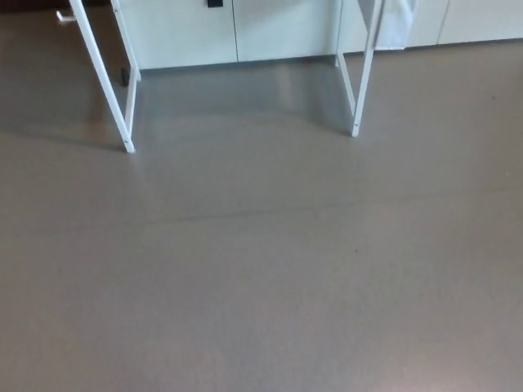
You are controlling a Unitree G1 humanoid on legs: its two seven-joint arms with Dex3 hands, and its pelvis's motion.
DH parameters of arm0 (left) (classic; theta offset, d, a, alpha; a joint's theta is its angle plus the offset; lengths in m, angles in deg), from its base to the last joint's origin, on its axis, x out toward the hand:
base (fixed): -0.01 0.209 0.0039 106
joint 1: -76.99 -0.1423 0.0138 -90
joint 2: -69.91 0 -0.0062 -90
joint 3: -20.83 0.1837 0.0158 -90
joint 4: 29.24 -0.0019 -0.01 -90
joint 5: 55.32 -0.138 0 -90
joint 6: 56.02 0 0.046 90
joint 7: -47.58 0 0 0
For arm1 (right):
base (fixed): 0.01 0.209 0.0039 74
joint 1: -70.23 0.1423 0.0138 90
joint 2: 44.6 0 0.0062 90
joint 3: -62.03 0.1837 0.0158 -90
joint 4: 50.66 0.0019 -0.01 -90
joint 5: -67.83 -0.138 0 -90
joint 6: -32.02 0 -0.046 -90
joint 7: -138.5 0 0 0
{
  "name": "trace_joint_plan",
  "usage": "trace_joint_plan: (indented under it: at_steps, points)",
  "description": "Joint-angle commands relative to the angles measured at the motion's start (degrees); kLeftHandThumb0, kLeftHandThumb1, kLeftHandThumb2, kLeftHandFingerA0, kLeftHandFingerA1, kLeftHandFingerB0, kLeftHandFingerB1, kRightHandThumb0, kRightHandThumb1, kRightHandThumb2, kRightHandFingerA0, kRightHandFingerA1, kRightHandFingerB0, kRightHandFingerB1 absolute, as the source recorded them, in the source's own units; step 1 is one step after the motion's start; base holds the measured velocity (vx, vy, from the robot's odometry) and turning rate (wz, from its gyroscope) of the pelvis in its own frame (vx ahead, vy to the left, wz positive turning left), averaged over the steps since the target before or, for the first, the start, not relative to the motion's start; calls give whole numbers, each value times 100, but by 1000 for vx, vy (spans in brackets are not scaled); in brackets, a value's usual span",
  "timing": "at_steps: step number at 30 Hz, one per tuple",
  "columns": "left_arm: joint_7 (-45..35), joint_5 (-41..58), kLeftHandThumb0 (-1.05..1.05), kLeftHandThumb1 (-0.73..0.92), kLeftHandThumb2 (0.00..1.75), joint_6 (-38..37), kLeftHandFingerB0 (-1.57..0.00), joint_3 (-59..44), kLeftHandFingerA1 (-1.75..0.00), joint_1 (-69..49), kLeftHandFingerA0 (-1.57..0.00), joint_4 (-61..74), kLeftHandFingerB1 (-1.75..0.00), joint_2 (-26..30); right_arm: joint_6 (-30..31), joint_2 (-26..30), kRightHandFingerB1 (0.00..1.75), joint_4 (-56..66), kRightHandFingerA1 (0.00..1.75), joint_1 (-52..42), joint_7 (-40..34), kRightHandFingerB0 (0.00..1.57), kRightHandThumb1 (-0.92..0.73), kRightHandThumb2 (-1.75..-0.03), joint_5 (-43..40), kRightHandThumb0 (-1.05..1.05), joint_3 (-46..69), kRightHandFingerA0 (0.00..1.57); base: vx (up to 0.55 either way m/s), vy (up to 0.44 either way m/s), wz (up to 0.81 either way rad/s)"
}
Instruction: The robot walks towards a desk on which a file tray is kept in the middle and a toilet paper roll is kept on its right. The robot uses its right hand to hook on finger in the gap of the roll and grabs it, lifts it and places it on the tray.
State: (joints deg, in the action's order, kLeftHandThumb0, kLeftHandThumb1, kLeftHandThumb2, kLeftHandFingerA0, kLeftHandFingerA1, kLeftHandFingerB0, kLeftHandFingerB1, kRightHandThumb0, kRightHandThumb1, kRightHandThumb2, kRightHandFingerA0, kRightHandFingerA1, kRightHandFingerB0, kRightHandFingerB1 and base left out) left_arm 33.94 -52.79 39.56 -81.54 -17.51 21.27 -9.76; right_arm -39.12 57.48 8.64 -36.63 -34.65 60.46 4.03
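Grey floor [261,286]; white desk legs [114,98]

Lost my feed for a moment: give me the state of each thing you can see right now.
Desk legs: white, standing on the floor; desktop out of frame.
Floor: grey, glossy.
Cabinets: doors closed.
Tray and roll: not in view.
Both hands: not in view.

No part of the robot's body shows in the head view, so its colours, shapes and markings cannot be told.
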Motion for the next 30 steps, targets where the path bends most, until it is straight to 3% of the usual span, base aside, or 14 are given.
trace_joint_plan:
  at_steps: [1,13,21,22,23,24,25,26,27,28,30]
  points:
    - [-27,-31,-65,79,71,-39,-9,3,-39,25,-4,-96,-32,99,55,-4,50,93,53,-58,-53,0,-45,-98,-95,-35,59,0,309,-85,2]
    - [-43,-106,-65,79,71,60,-9,154,-39,258,-4,-106,-32,180,-15,-115,50,5,53,-172,-67,0,-45,-98,-161,-35,161,0,389,75,-25]
    - [3,-140,-65,79,71,84,-9,316,-39,430,-4,-208,-32,86,-32,-22,50,-66,53,-241,-54,0,-45,-98,-217,-35,260,0,367,26,8]
    - [-675,508,-71,49,56,58,-55,-382,-44,38,-48,-1054,-44,471,-38,-19,50,-73,53,-264,-48,0,-45,-98,-210,-35,267,0,424,-85,21]
    - [-923,920,-59,41,70,87,-47,-808,-42,-64,-39,-1177,-43,573,-40,-17,50,-77,53,-274,-45,0,-45,-98,-207,-35,270,0,522,-149,19]
    - [-899,1045,-36,45,54,141,-47,-952,-34,-53,-40,-893,-35,515,-49,-32,50,-80,53,-289,-45,0,-45,-98,-201,-35,262,0,593,-140,-28]
    - [-866,1133,-66,78,105,93,-6,-1087,-50,-46,-20,-599,-41,452,-893,79,24,-703,57,-315,433,0,-52,-85,44,-57,-82,34,599,-247,50]
    - [-973,1185,-69,76,105,-137,-5,-1178,-50,38,-19,-455,-38,405,-2120,288,29,-1563,55,-334,1250,0,-47,-84,271,-59,-483,30,588,-250,67]
    - [-984,1259,-68,92,68,-136,-18,-1255,-41,30,-29,-338,-29,343,-2131,258,20,-1483,49,-362,1275,6,-62,-63,196,-51,-458,33,584,-247,28]
    - [-980,1397,-67,76,105,-169,-6,-1375,-52,31,-21,-205,-41,239,-2151,164,27,-1254,47,-444,1260,3,-61,-58,97,-49,-394,26,571,-238,9]
    - [-1011,1423,-67,76,105,-222,-6,-1453,-52,67,-21,-226,-41,193,-2259,140,27,-1203,47,-467,1216,3,-61,-58,46,-49,-382,26,397,-108,5]
